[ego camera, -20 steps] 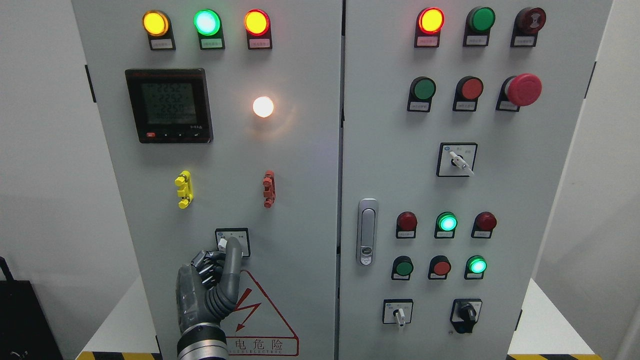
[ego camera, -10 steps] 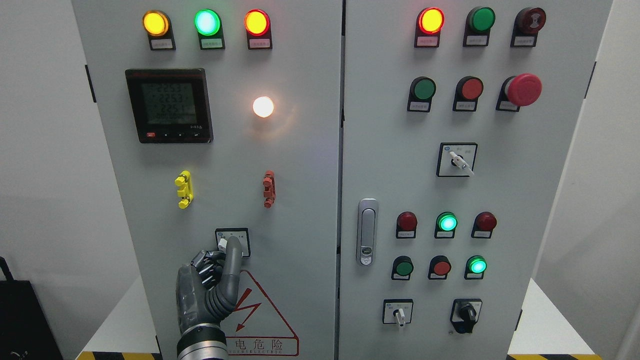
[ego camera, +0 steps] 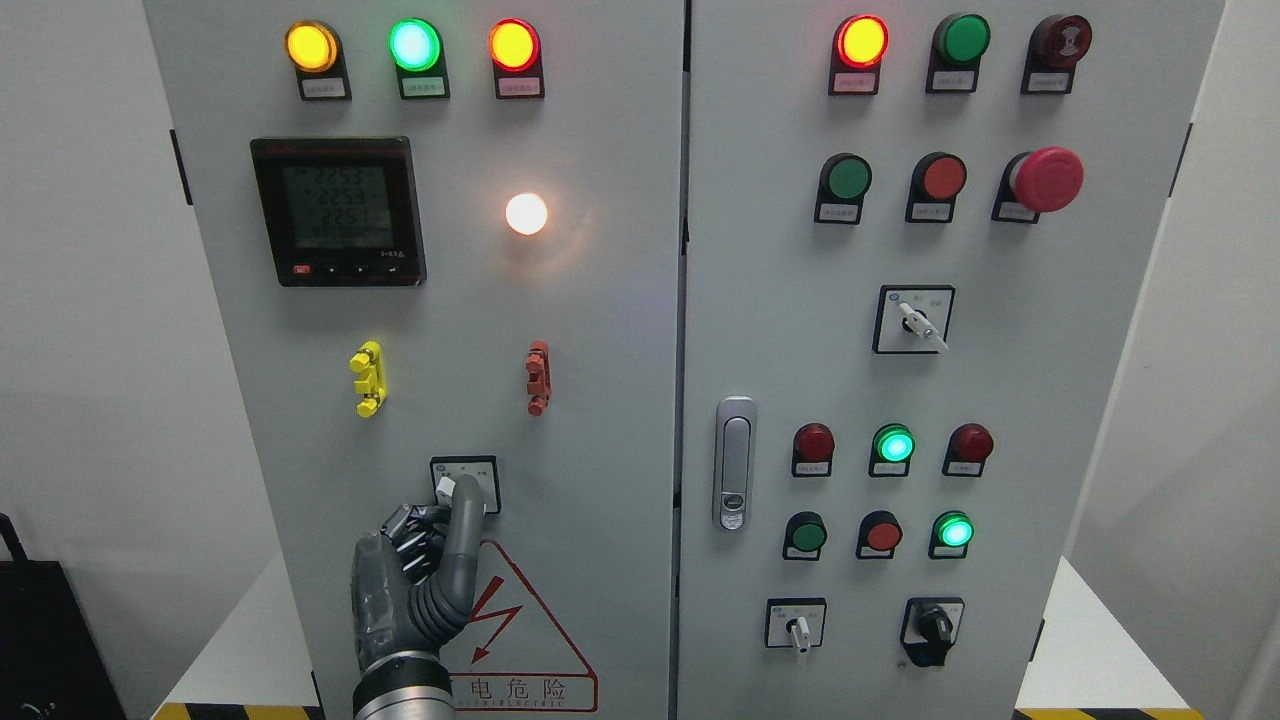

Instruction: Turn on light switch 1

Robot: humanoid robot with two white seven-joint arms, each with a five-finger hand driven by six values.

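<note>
We see our left hand low on the left door, thumb raised and touching the switch, other fingers curled together, grasping nothing. The switch sits below the red clip; a white lamp glows above.

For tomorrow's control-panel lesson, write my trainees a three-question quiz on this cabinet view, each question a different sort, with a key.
1. True or false: the left hand touches the selector switch on the left door.
2. Which colour is the lit lamp in the middle of the left door's top row? A red, B green, C blue.
3. Fill in: the mushroom-shaped emergency stop on the right door is coloured ____.

Key: 1 true, with the extended thumb reaching up against the switch; 2 B; 3 red.
</note>
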